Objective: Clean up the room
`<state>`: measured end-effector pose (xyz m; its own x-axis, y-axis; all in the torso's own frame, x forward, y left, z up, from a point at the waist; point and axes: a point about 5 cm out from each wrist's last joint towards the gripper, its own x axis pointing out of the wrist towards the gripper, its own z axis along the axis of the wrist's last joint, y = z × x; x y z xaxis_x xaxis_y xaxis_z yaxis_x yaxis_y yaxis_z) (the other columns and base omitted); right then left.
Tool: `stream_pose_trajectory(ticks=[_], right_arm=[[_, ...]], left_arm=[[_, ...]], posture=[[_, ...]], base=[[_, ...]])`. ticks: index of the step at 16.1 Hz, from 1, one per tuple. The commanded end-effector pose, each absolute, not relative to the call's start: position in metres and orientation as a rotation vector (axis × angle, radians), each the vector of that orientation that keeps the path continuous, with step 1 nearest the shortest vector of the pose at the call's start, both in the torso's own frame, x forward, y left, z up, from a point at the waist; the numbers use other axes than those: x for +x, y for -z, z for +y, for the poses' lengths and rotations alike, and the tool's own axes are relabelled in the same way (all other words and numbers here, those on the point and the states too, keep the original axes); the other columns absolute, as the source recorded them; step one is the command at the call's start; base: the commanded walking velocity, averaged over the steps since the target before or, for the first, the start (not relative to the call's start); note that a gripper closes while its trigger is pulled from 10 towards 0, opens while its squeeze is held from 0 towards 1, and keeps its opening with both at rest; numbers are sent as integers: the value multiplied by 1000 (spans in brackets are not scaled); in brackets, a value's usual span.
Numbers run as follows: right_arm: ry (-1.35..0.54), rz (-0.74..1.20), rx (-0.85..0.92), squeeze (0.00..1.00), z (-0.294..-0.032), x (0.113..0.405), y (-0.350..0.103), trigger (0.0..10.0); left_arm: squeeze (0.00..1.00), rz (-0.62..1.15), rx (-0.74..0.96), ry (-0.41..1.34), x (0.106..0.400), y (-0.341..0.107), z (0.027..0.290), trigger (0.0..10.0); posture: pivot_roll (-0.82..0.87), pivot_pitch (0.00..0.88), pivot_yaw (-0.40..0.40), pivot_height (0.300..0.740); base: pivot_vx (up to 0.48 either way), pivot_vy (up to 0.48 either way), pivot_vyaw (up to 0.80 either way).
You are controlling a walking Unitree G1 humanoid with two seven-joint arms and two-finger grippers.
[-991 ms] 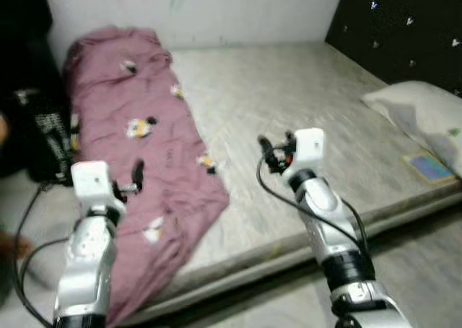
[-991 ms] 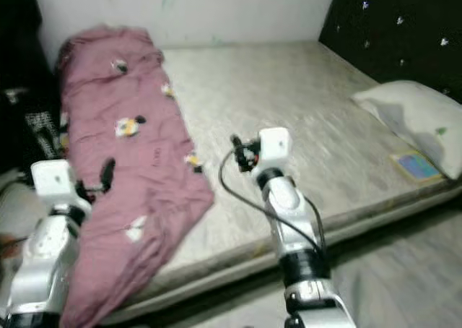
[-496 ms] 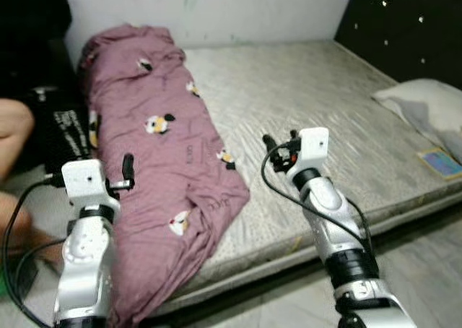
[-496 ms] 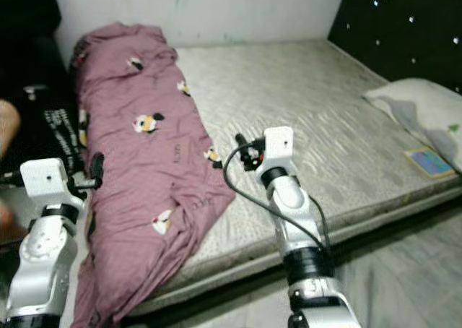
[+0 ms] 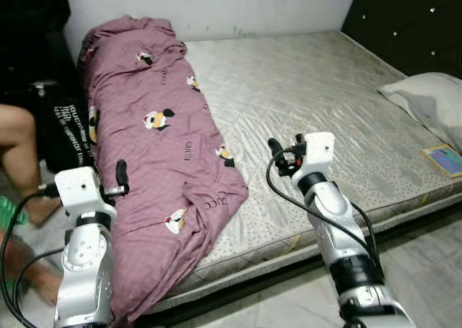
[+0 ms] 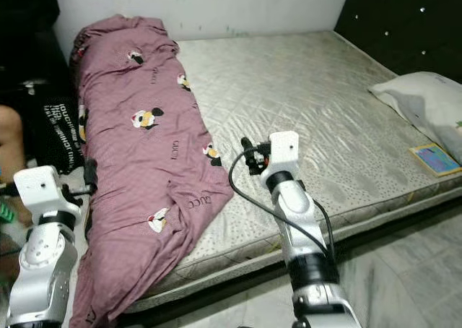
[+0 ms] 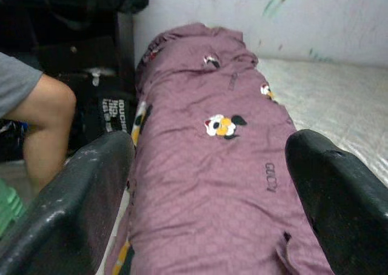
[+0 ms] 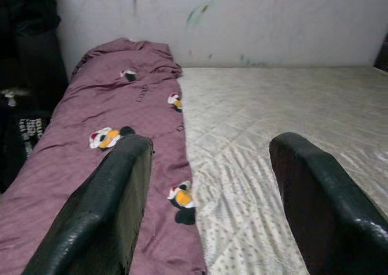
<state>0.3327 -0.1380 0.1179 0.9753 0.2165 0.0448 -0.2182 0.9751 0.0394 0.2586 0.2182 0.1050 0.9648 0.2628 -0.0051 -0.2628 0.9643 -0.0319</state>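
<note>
A mauve blanket (image 5: 166,140) with cartoon prints lies bunched along the left side of a bare grey quilted mattress (image 5: 310,89). Its near end hangs over the mattress's front edge. My left gripper (image 5: 121,180) is held up over the blanket's near end, and its fingers (image 7: 91,184) are spread wide with nothing between them. My right gripper (image 5: 284,151) hovers over the mattress's front part, right of the blanket. It is open and empty, with the blanket showing beyond its fingers (image 8: 115,190).
A white pillow (image 5: 426,100) and a small colourful card (image 5: 447,158) lie at the mattress's right edge. A person's bare leg (image 5: 22,154) and a black bag (image 5: 68,129) with white lettering are at the left of the bed. Grey floor (image 5: 419,263) runs along the front.
The camera has shifted and the blur has cleared. A person's leg has come into view at the left. Both grippers stay raised and open.
</note>
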Motion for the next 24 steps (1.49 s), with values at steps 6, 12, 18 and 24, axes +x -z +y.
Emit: stream_pose_trajectory(ticks=[6, 12, 18, 24], right_arm=[[-214, 10, 56, 0, -141, 311, -107, 10000], [-218, 29, 65, 0, -143, 303, -108, 10000], [-221, 35, 65, 0, -145, 300, -110, 10000], [-229, 42, 59, 0, -144, 302, -112, 10000]], left_arm=[[0, 39, -34, -253, 247, -103, 216, 10000], [0, 61, -36, -245, 242, -101, 213, 10000], [0, 55, -38, -242, 245, -103, 210, 10000], [0, 55, -59, -225, 247, -104, 211, 10000]], posture=[[-29, 0, -49, 690], [-38, 0, -47, 620], [-46, 0, -51, 585], [-42, 0, -61, 585]], base=[[0, 0, 0], [0, 0, 0], [0, 0, 0], [0, 0, 0]])
